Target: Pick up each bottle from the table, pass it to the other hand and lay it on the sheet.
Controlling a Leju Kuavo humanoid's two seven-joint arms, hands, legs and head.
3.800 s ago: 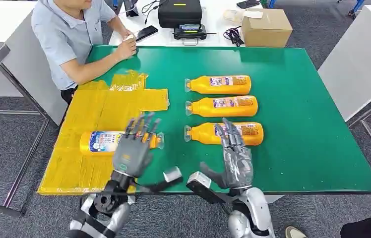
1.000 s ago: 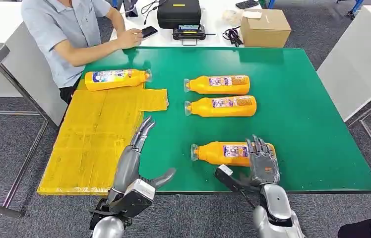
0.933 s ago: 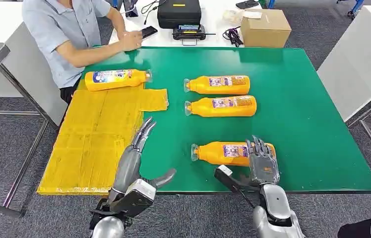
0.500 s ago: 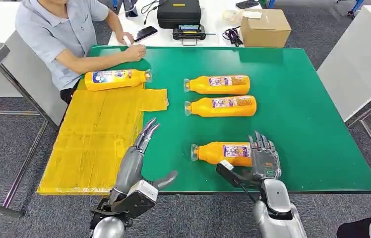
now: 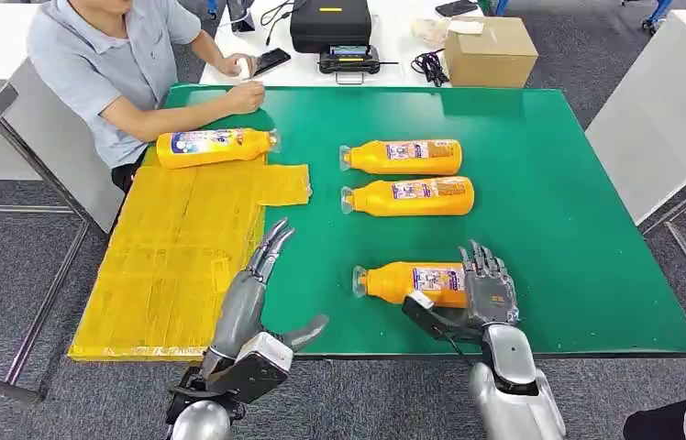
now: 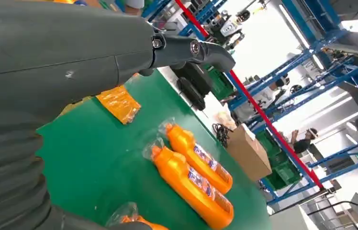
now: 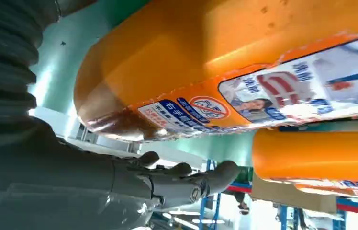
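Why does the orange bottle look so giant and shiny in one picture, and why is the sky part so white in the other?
Right wrist view: the nearest bottle sits right at the lens, so it looms, with glare on its base. Left wrist view: bright light washes out the background.

An industrial test hall or robotics lab, by the look of it. Beyond the green table (image 5: 550, 183): tall blue steel racking (image 6: 311, 72), a red beam, bright overhead light. Behind that table, a white bench with a black equipment case (image 5: 332, 23), cables and a cardboard box (image 5: 492, 50); grey carpet tiles below.
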